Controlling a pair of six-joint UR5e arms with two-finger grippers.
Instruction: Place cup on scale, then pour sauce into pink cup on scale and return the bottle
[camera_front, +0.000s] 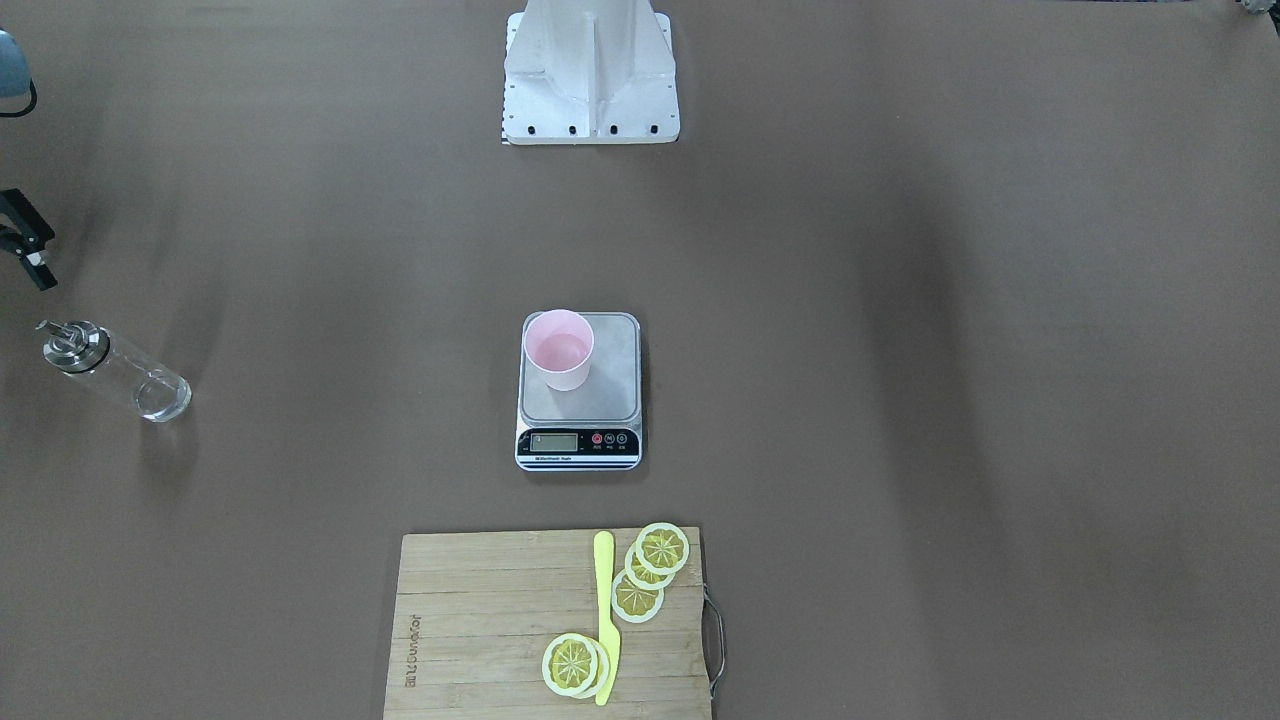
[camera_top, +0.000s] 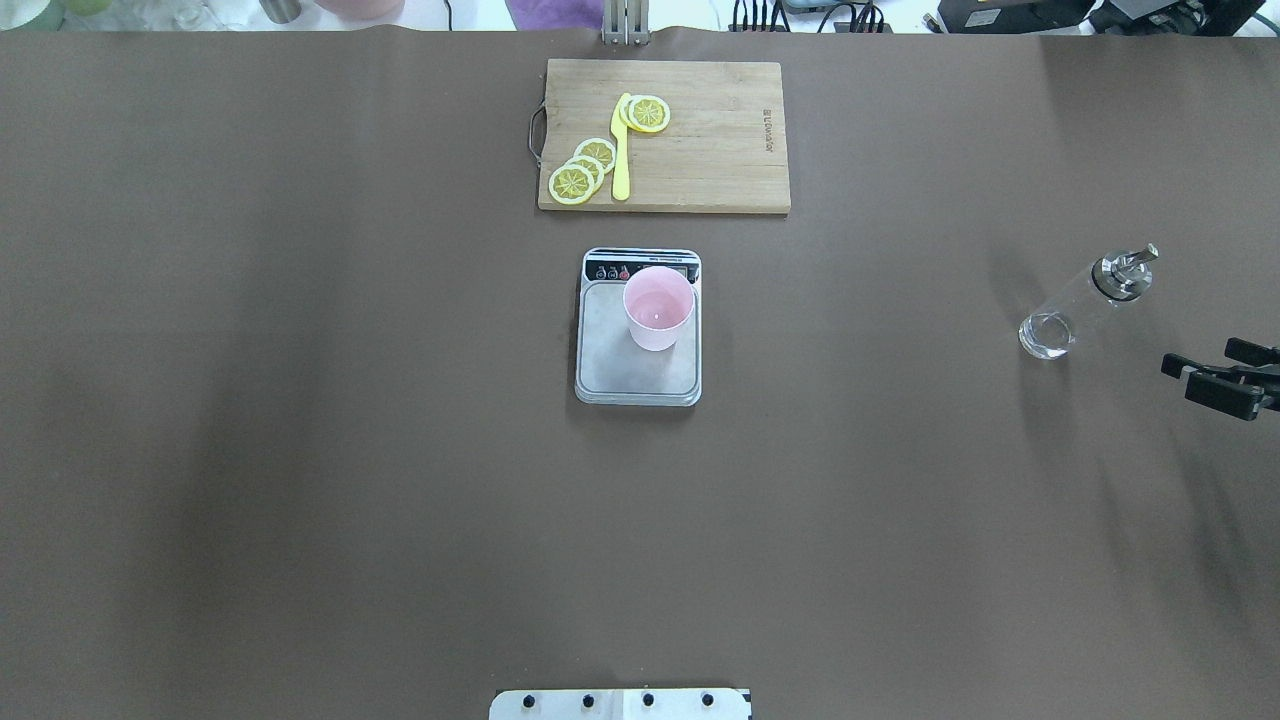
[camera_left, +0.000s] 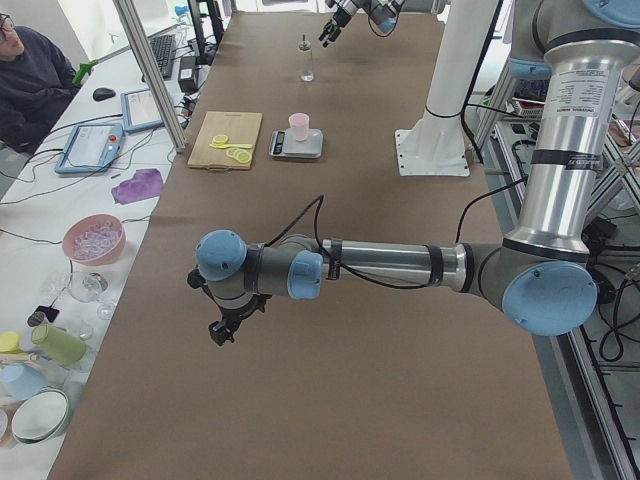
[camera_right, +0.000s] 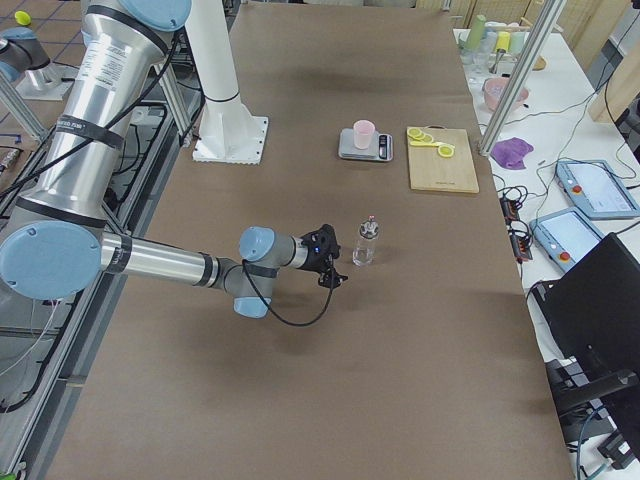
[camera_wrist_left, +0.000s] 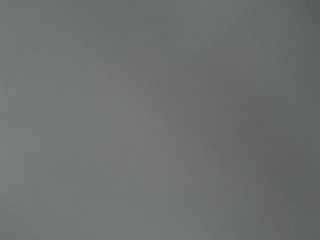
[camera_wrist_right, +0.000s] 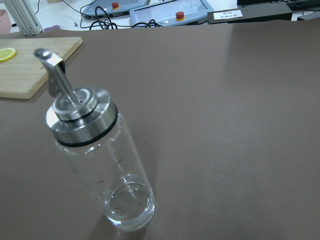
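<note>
The pale pink cup stands upright on the steel plate of the scale at mid-table; both also show in the overhead view, cup on scale. The clear glass bottle with its metal spout cap stands upright on the table at my right, close in the right wrist view. My right gripper is open and empty, a short way from the bottle and not touching it. My left gripper shows only in the exterior left view, low over bare table; I cannot tell its state.
A bamboo cutting board with lemon slices and a yellow knife lies beyond the scale. The robot's base plate stands at the near edge. The left wrist view shows only a featureless grey field.
</note>
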